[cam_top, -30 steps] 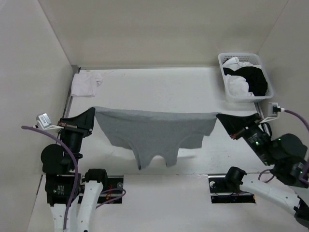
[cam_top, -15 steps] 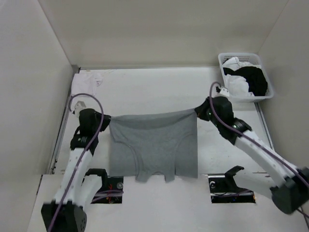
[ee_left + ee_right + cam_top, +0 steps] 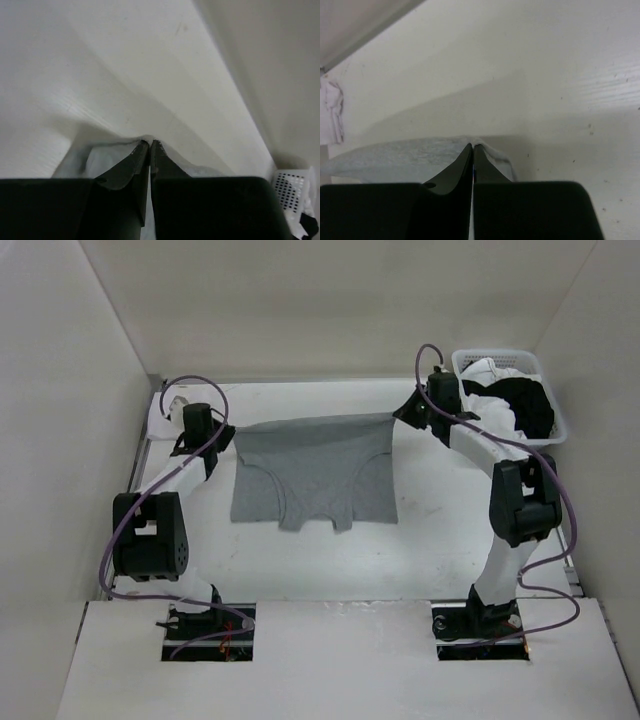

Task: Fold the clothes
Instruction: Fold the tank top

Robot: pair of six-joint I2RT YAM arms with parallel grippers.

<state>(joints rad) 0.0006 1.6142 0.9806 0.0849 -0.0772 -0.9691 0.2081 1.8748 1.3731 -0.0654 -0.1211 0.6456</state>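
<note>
**Position:** Shirt (image 3: 315, 475) is stretched between both grippers over the far half of the table (image 3: 450, 530), with the collar end trailing nearward.

**Grip:** Left gripper (image 3: 226, 430) is closed on one far corner, right gripper (image 3: 398, 416) closed on the other. Each pinches only a thin edge.

**Risks:**
- Thin fabric may slip out under tension.
- Uneven lowering would leave the shirt skewed or bunched.
- The right arm could brush the nearby basket (image 3: 515, 446).

Top external: fixed high, above and behind arm bases (image 3: 210, 625), looking down and forward across whole table (image 3: 440, 530). Left wrist: tight behind left end effector (image 3: 150, 145), low over table, facing rightward to basket (image 3: 292, 187). Right wrist: tight behind right end effector (image 3: 472, 147), facing leftward to white cloth (image 3: 332, 112). Shared by all: gray T-shirt (image 3: 315, 470) far edge.
</note>
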